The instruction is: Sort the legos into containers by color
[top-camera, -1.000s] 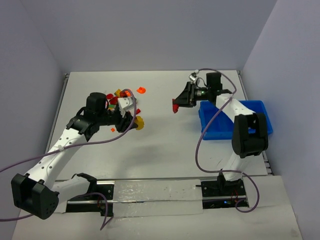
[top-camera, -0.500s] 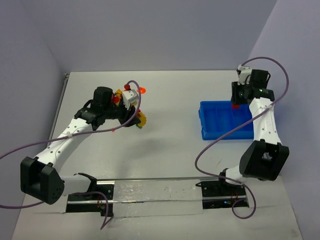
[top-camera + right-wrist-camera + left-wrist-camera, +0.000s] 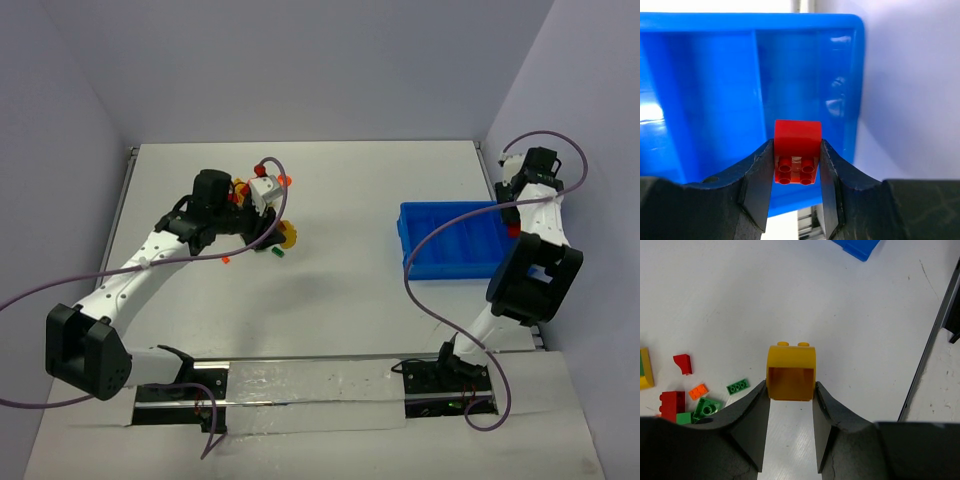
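Observation:
My left gripper (image 3: 790, 391) is shut on a yellow lego (image 3: 790, 371), held above the white table; in the top view that yellow lego (image 3: 288, 236) hangs just right of the pile of loose legos (image 3: 240, 192). Red (image 3: 682, 363), orange (image 3: 698, 391) and green (image 3: 738, 386) legos lie on the table to its left. My right gripper (image 3: 796, 161) is shut on a red lego (image 3: 797, 145) over the rightmost compartment (image 3: 807, 75) of the blue bin (image 3: 440, 262). From above, the red lego (image 3: 513, 231) shows at the bin's right end.
A round orange piece (image 3: 283, 180) lies behind the pile. A small green brick (image 3: 268, 250) and an orange bit (image 3: 227, 259) lie near the left gripper. The right wall stands close beside the bin. The bin's corner (image 3: 855, 246) shows far ahead in the left wrist view.
The right arm has swung with the red lego from the table's middle to the bin's far right end. The left gripper has drifted slightly right with the yellow lego.

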Robot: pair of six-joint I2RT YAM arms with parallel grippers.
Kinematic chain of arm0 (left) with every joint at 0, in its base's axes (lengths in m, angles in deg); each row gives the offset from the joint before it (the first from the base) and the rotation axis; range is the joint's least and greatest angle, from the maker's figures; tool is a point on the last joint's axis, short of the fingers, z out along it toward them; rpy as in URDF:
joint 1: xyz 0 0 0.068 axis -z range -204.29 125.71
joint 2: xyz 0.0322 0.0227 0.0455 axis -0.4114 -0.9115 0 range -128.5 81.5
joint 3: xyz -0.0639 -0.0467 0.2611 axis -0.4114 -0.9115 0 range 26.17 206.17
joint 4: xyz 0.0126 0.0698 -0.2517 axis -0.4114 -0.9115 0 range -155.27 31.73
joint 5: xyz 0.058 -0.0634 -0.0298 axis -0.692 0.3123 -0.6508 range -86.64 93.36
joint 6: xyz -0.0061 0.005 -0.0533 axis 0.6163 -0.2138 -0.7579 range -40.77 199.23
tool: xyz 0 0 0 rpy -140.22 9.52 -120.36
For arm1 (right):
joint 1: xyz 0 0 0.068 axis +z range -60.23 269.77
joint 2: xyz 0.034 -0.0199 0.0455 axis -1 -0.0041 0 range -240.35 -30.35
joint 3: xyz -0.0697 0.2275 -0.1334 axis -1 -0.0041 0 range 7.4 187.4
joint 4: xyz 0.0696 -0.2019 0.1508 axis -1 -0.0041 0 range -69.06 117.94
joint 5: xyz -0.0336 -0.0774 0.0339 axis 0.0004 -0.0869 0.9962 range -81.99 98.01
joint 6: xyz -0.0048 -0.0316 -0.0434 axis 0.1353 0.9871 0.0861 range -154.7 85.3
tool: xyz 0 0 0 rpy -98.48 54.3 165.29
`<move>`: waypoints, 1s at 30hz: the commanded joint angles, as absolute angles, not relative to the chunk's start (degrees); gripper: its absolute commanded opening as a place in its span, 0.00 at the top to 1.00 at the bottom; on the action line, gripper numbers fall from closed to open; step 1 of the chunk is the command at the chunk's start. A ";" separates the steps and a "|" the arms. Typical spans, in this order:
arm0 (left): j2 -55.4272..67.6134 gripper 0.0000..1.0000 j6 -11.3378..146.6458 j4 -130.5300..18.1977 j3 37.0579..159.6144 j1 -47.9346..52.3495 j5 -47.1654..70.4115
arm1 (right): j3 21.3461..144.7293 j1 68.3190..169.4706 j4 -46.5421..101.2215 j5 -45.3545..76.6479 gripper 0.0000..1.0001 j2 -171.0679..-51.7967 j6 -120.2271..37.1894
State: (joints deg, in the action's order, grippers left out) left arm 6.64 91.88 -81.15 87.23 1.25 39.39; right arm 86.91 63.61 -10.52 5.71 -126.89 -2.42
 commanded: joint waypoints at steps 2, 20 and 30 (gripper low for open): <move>6.17 1.00 91.09 -79.18 90.60 1.81 38.87 | 86.41 63.05 -4.55 1.38 0.83 -128.02 0.48; 8.90 1.00 88.55 -74.41 88.53 1.94 43.90 | 91.33 70.02 -17.43 17.67 0.21 -118.71 -3.32; 9.66 1.00 83.14 -71.06 88.08 1.88 63.83 | 87.81 99.13 -21.53 55.94 0.17 -110.00 -14.83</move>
State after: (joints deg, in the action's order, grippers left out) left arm 7.57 86.70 -75.66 87.77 1.66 53.64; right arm 89.09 90.37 -20.27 39.47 -111.58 -7.28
